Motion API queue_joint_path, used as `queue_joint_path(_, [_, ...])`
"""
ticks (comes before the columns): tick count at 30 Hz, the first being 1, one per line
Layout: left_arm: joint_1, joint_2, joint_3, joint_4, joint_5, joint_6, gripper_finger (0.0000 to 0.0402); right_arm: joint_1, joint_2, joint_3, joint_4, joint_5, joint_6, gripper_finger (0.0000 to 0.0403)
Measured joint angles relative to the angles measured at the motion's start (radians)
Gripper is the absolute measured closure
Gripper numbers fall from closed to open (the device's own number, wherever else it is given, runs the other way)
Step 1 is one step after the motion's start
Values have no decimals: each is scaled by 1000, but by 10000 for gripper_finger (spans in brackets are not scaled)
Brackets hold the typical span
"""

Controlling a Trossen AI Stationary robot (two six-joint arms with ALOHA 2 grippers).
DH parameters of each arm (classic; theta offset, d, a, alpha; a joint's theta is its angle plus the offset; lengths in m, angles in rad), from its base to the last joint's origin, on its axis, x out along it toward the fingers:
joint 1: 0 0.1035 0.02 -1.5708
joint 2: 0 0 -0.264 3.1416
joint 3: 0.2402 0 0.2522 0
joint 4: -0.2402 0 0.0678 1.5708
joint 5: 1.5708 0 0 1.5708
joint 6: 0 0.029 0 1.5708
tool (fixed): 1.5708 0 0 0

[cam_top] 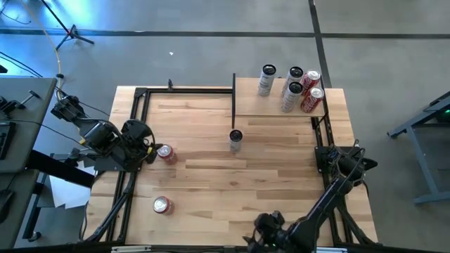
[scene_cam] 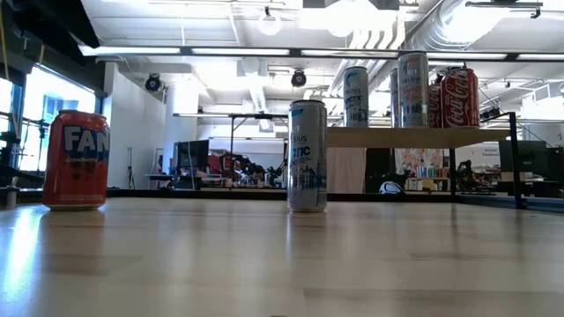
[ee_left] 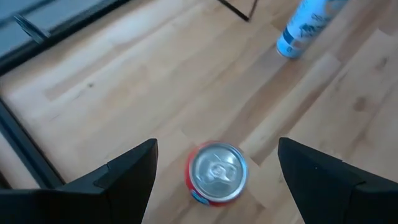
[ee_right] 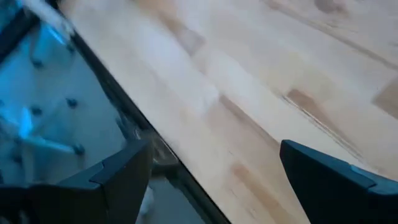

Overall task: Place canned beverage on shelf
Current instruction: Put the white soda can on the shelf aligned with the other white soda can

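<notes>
The left gripper (cam_top: 156, 152) hangs over the left part of the table (cam_top: 211, 183), its fingers (ee_left: 134, 171) spread wide and holding nothing — a red can (cam_top: 166, 154) stands upright just ahead of them, sitting between the two fingers in the left wrist view, its silver top (ee_left: 218, 170) facing up and neither finger touching it. Nearer the front edge, below that gripper in the high view, a second red can (cam_top: 162, 204) stands on its own, well apart from the first. Further right of the gripper, near the table's middle, a slim blue-and-white can (cam_top: 235, 140) stands upright; the low view shows it as the tall can in the centre. Beyond it, at the far right corner, the shelf (cam_top: 278, 105) — a light-wood board on thin black posts — already carries five upright cans (cam_top: 292, 88), three pale and two red, grouped toward its right end. The right gripper (cam_top: 339, 160) is moving near the table's front edge, a little right of the middle, below the shelf in the high view, its fingers (ee_right: 323, 180) also wide apart and empty, over bare wood and the black frame rail.
</notes>
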State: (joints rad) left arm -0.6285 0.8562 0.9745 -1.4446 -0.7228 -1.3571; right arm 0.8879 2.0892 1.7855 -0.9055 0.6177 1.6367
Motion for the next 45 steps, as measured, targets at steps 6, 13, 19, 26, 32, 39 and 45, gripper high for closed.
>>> queue_joint_path(6, [0,0,0,6,17,-1,92,-4,-6,0,-77,31,-35,66])
queue_joint_path(13, [0,0,0,9,17,-1,92,-54,-68,-1,-378,212,230,66])
queue_joint_path(19, [0,0,0,9,17,-1,92,-167,-77,-1,-392,227,323,66])
queue_joint_path(26, [0,0,0,9,17,-1,92,-335,-77,-1,-338,273,372,66])
queue_joint_path(32, [0,0,0,9,17,-1,92,-446,-66,-1,-235,251,341,66])
queue_joint_path(39, [0,0,0,9,17,0,92,-513,-62,-1,-129,359,144,66])
queue_joint_path(45, [0,0,0,10,17,0,92,-567,-56,-1,-114,373,73,66])
